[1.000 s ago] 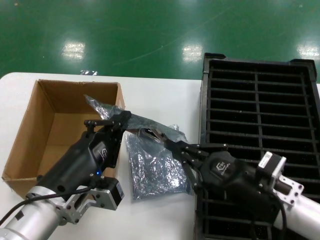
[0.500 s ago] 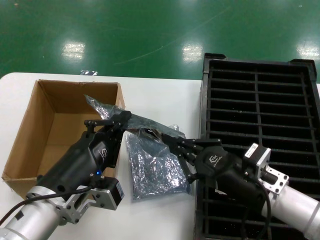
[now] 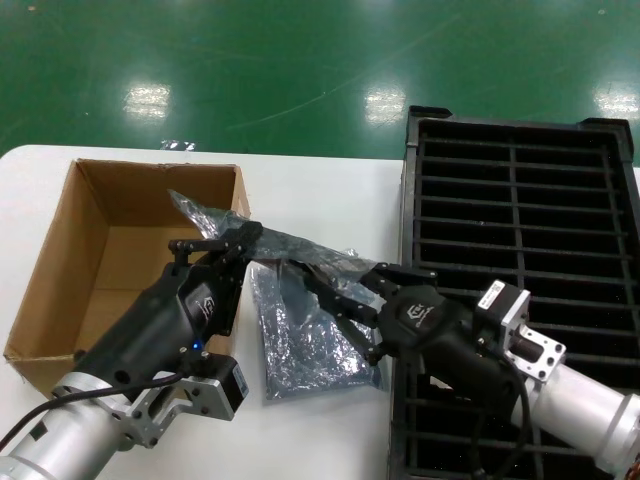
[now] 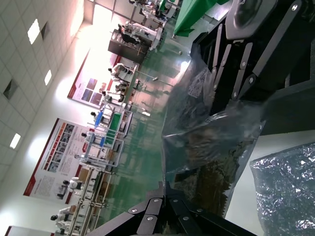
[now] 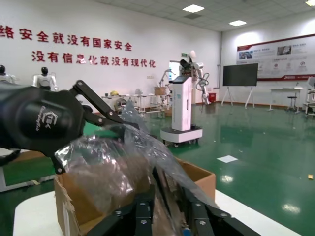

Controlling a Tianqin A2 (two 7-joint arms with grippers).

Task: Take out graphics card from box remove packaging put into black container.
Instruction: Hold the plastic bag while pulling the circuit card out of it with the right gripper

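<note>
On my white table sit the large black plastic slotted tray (image 3: 515,200) on the right and the open brown corrugated cardboard box (image 3: 95,250) on the left, a flat crinkly silver-grey antistatic bag (image 3: 300,340) lying between them. I have a second translucent antistatic bag (image 3: 275,243), with the dark graphics card (image 4: 206,167) inside, lifted above that flat one. My left gripper (image 3: 228,240) is clamped on its end beside the box, while my right gripper (image 3: 325,285) is opening its fingers at the other end.
</note>
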